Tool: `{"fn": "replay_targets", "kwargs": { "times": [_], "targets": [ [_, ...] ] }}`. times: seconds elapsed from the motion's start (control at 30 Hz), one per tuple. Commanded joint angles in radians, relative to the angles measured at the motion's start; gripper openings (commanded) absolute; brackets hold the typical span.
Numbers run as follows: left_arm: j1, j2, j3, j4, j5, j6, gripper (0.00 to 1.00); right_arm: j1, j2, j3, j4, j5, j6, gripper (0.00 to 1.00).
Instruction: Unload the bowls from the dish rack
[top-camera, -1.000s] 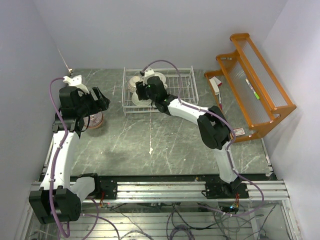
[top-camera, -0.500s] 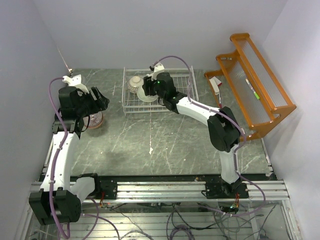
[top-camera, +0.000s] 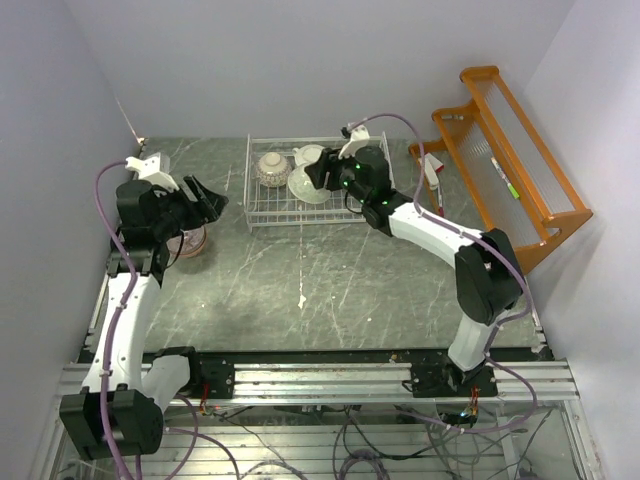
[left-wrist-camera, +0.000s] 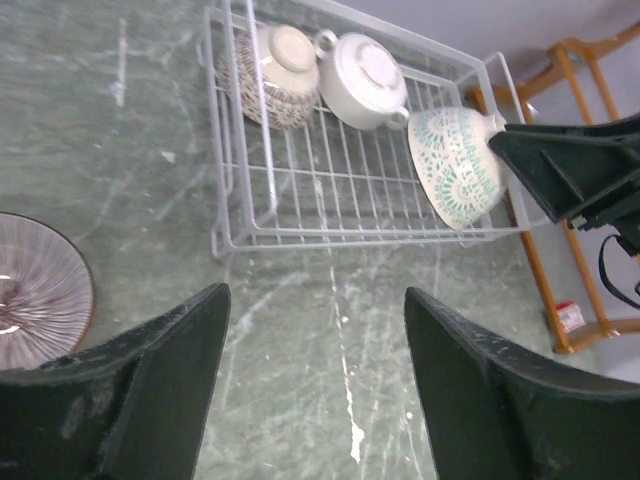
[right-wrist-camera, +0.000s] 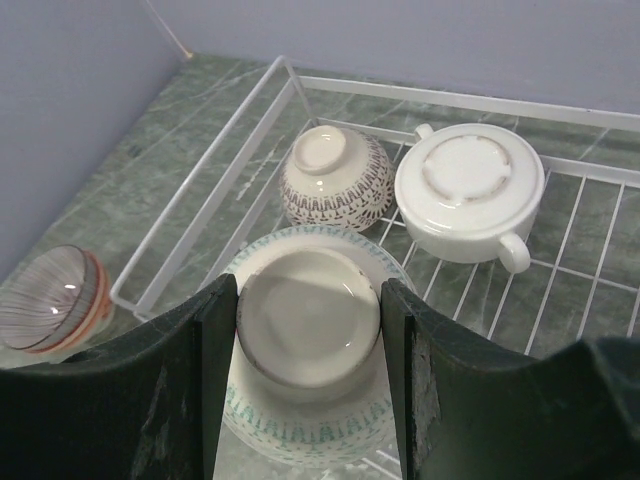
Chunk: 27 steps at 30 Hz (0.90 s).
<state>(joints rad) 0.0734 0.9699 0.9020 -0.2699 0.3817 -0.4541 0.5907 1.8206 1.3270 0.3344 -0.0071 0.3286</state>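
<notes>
- Near left, the left gripper (left-wrist-camera: 315, 305) hangs over the surface (top-camera: 300, 290), its fingers spread and empty. It is beside a striped bowl (left-wrist-camera: 35, 290) that is already out of the rack.
- Further back, the right gripper (right-wrist-camera: 308, 295) clamps the foot of a teal-patterned bowl (left-wrist-camera: 455, 165), tilted above the dish rack (left-wrist-camera: 330, 238). This looks like the carry-out step. Next the bowl must clear the wire rim and be set down on open surface.
- Far left in the rack, a brown-patterned bowl (right-wrist-camera: 335, 180) and a handled white bowl (right-wrist-camera: 468, 190) wait.
- Since a second ago, the right arm has swung right, away from those two.
</notes>
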Motion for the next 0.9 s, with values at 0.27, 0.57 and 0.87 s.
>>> {"fn": "replay_targets", "kwargs": {
  "times": [0.27, 0.57, 0.87],
  "targets": [
    [0.011, -0.113, -0.135, 0.29, 0.196, -0.287, 0.99, -0.05, -0.236, -0.246, 0.28, -0.178, 0.225, 0.0],
    [0.01, -0.183, -0.258, 0.497, 0.26, -0.468, 1.0, -0.054, -0.337, -0.452, 0.445, -0.229, 0.357, 0.0],
    [-0.052, -0.228, -0.421, 0.718, 0.272, -0.671, 0.98, -0.062, -0.414, -0.661, 0.644, -0.228, 0.497, 0.0]
  ]
}}
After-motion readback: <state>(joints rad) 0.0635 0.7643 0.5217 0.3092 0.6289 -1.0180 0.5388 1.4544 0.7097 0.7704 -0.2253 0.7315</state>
